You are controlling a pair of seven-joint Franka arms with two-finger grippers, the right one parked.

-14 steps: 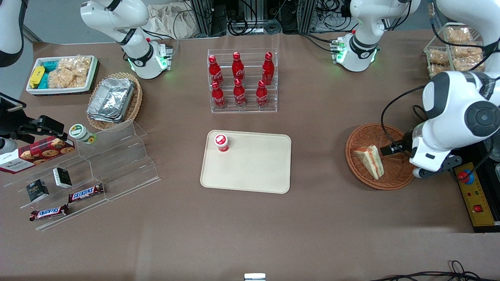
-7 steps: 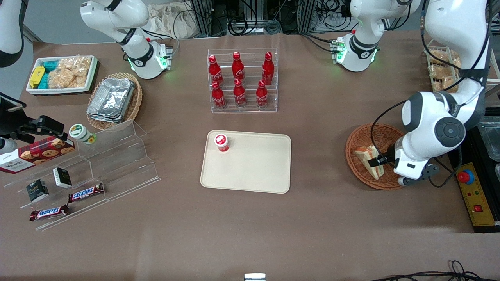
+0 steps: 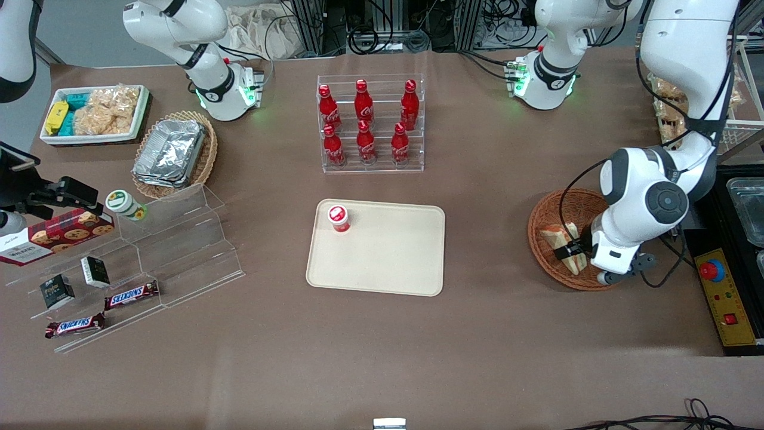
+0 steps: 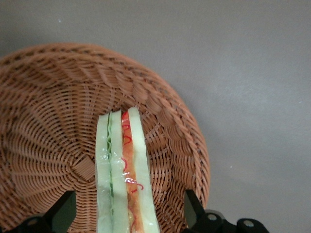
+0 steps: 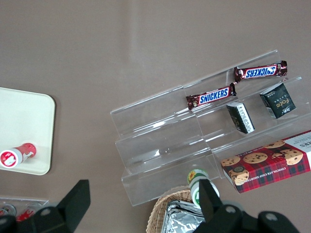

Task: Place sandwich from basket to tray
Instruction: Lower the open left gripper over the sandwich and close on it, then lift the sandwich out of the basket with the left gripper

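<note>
Pre-grasp over basket (image 3: 546, 258), near working arm's end of desk.
Hand (image 4: 125, 213) spread, straddling sandwich (image 4: 124, 170) standing on edge in basket; tray (image 3: 382, 263) mid-desk. Risk: soft bread crushed or slipping if pinched off-centre.

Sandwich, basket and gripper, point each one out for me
sandwich (image 4: 124, 174), left wrist view, on the filling edge
basket (image 3: 552, 206), front view, on the woven rim
gripper (image 4: 127, 213), left wrist view, midway between the open fingertips straddling the sandwich
</note>
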